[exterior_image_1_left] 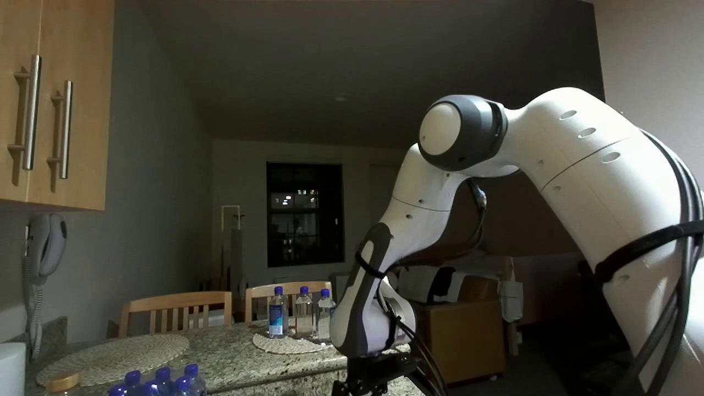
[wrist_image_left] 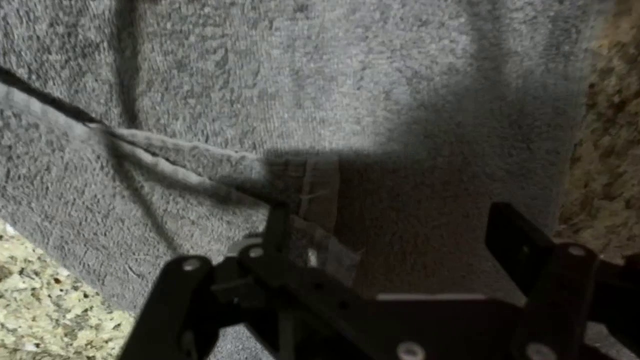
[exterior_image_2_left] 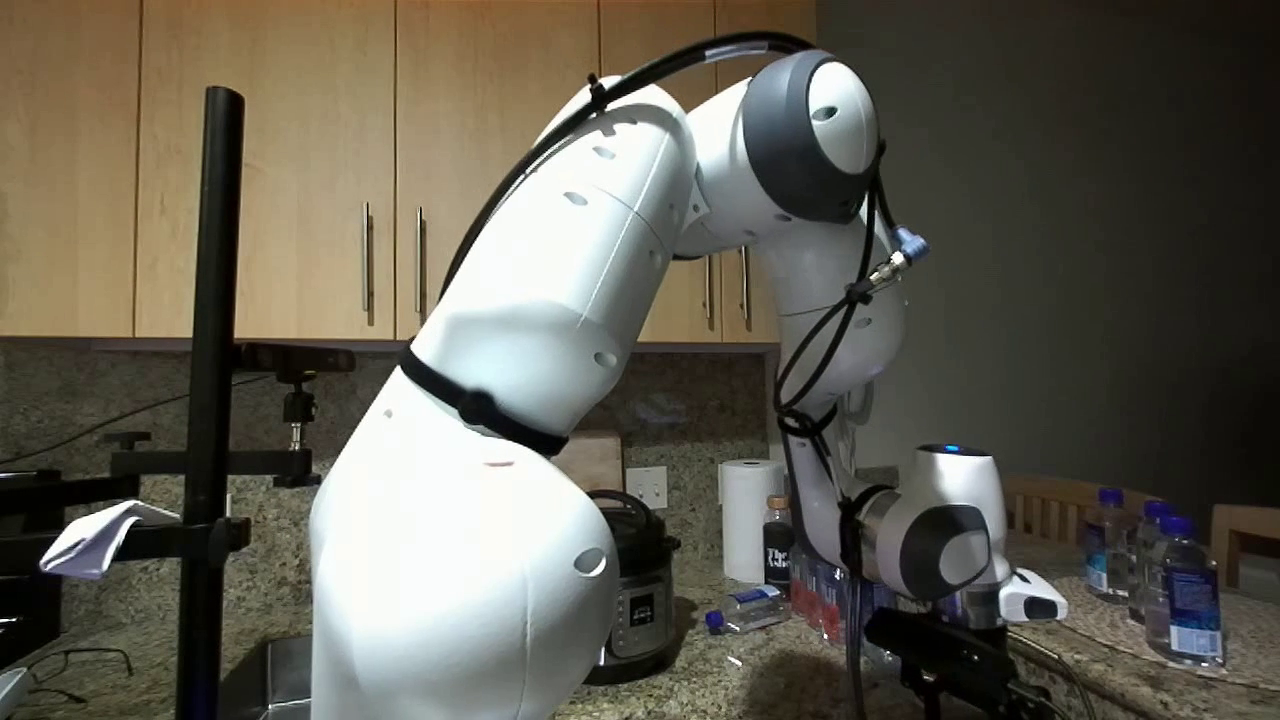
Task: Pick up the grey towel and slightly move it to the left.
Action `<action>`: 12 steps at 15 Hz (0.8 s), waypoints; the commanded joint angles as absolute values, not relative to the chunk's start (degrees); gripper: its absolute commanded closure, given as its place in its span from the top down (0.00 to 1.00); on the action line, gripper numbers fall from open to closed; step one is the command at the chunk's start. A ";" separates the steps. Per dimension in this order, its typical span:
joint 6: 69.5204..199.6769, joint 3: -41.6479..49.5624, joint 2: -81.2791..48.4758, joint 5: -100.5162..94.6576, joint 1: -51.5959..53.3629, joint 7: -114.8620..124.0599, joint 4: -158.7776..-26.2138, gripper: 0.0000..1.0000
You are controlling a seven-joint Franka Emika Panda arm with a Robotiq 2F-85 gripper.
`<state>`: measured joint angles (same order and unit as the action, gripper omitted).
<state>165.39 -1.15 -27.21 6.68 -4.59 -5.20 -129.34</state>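
Note:
The grey towel fills most of the wrist view and lies on the speckled granite counter. A fold with a pale hem runs from the left edge toward my left finger. My gripper is open over the towel, its black fingers wide apart. Dark towel cloth in shadow shows between the fingers. A small pale patch, perhaps a label, shows beside the left finger; I cannot tell whether that finger touches the cloth. In both exterior views the towel is out of view, and only the upper part of the gripper shows.
Granite counter shows beside the towel. Water bottles stand on a round woven mat on the raised ledge. More blue-capped bottles stand low in an exterior view. A pressure cooker, paper towel roll and lying bottle are by the wall.

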 commanded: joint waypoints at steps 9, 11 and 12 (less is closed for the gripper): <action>166.59 6.86 -40.30 -3.25 0.81 -2.92 -116.05 1.00; 166.48 7.91 -41.94 -3.80 1.38 -2.82 -114.39 0.74; 166.23 8.08 -42.07 -3.95 1.35 -2.98 -113.85 0.67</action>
